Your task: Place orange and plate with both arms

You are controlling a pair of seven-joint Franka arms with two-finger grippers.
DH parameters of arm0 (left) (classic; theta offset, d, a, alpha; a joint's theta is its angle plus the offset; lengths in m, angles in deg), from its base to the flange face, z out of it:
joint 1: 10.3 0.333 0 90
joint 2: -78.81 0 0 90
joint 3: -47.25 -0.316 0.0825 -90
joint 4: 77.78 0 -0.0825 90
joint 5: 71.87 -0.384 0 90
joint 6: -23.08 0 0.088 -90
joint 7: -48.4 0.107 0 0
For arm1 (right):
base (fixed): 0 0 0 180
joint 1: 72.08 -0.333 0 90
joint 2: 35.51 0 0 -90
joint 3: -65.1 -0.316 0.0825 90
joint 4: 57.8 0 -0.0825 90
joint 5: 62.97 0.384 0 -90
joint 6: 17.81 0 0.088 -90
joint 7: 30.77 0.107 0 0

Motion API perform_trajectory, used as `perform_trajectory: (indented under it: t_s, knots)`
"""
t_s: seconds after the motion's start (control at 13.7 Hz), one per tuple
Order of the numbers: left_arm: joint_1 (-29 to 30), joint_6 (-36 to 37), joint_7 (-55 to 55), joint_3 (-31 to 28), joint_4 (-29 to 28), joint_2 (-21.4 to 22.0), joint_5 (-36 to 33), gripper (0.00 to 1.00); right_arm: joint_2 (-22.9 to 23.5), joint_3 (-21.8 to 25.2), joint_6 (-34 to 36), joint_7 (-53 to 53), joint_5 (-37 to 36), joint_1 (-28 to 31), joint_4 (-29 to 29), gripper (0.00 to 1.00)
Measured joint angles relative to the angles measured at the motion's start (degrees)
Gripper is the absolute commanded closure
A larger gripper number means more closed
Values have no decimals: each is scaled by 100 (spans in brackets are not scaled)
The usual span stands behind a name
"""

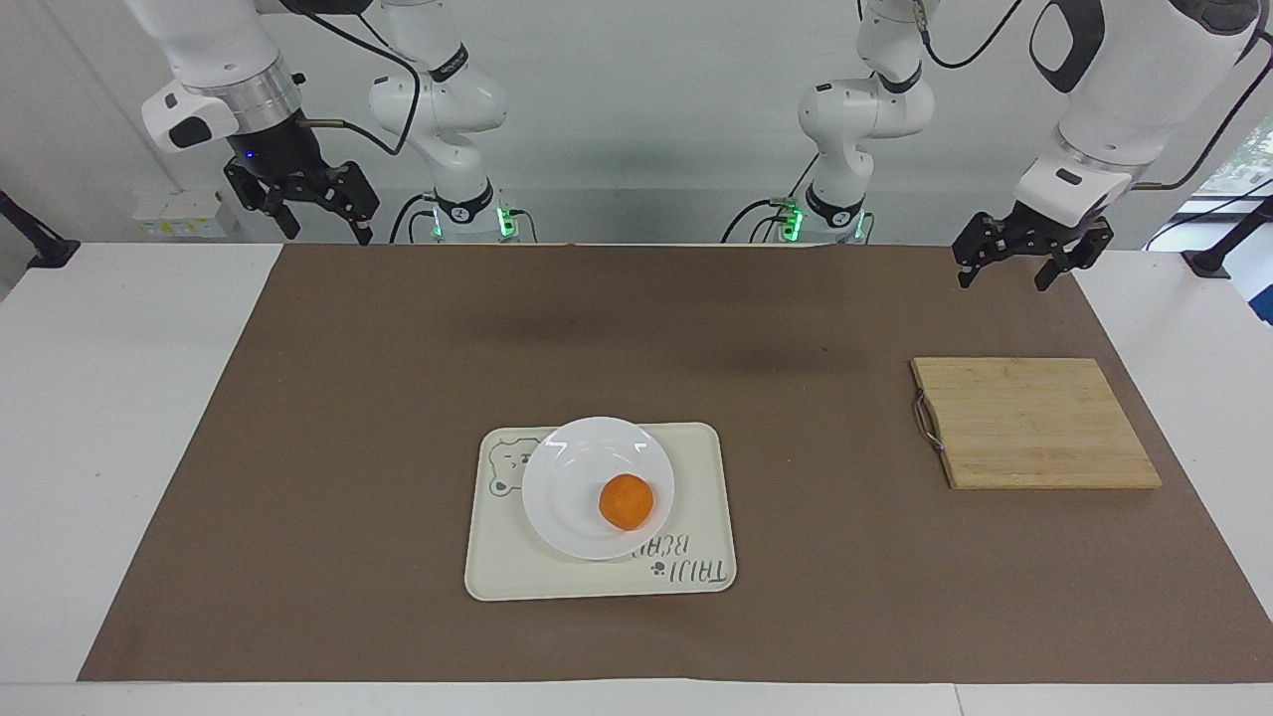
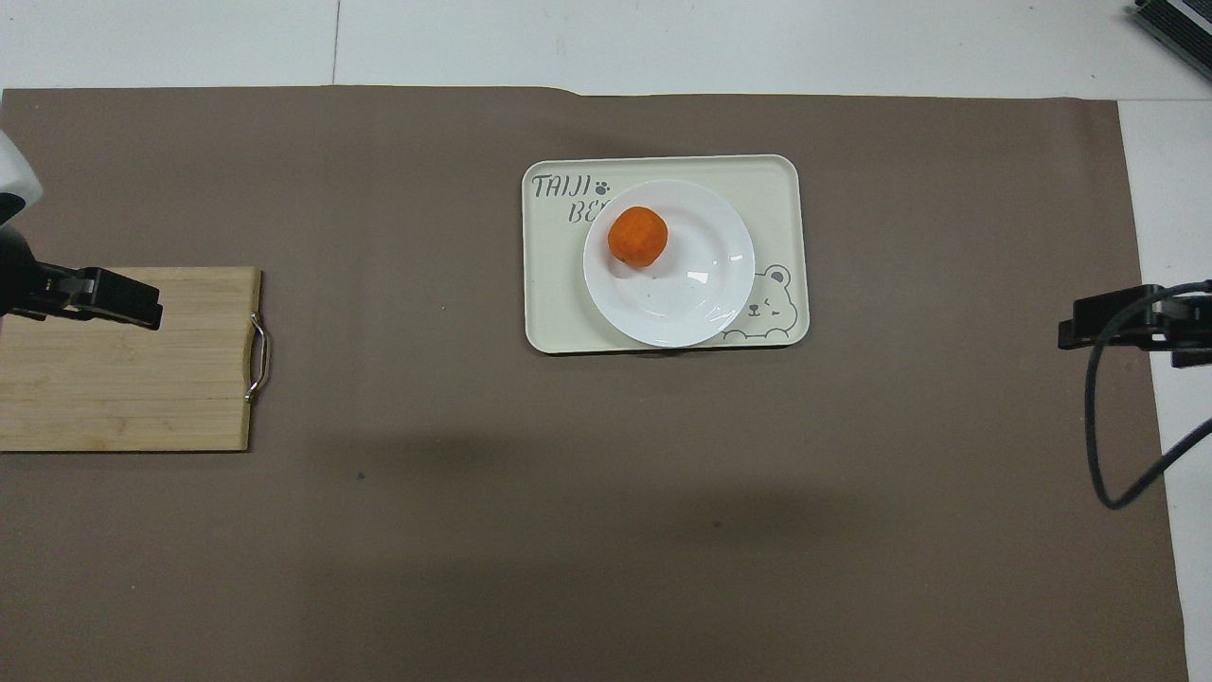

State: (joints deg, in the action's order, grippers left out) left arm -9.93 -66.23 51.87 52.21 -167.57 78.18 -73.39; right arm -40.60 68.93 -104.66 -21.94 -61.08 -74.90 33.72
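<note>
Orange (image 1: pixel 627 501) sits in the white plate (image 1: pixel 572 475), off-centre, w/ bare plate on the side nearer the robots. Plate rests on cream bear-print tray (image 1: pixel 696 497), overlapping the tray edge nearest the robots; "TAIJI" lettering at the tray corner farthest from robots, toward left arm's end. Tray lies mid-table on brown mat (image 1: pixel 398 398), which covers most of the white table (image 1: pixel 109 398). Bamboo cutting board (image 1: pixel 1034 423) w/ metal handle (image 1: pixel 926 423) lies flat toward left arm's end, well apart from tray. Left gripper (image 1: pixel 1006 269) up in the air over the mat's edge at its own end, fingers spread, holding nothing; in overhead view it overlaps the board. Right gripper (image 1: pixel 320 226) raised high over the mat's edge at the right arm's end, fingers apart, empty. Neither gripper touches orange, plate or tray.
</note>
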Motion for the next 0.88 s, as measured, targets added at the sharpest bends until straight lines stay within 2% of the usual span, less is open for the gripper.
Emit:
perform_trajectory:
  t_s: [0.88]
  knots:
    - [0, 0, 0, 0, 0, 0, 0, 0, -3, -47, -47, -614, -217, -9, -50, 0]
